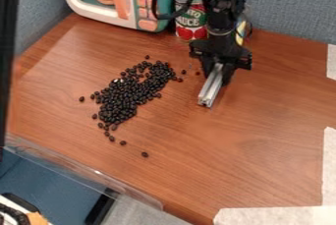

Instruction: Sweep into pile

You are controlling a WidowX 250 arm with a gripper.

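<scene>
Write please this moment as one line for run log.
sweep into pile | dark beans: uneven heap, several strays outside | gripper: holds metal bar, right of heap in view

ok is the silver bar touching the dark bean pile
Apart; the camera view shows wood tabletop between the silver bar and the dark bean pile.

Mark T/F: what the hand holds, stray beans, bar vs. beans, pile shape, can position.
1. The hand holds a metal bar. True.
2. Some stray beans lie outside the main patch of beans. True.
3. The bar is touching the main patch. False: bare tabletop lies between them.
4. The main patch is a neat round pile. False: it is long and ragged.
5. The can stands beside the toy microwave. True.
</scene>
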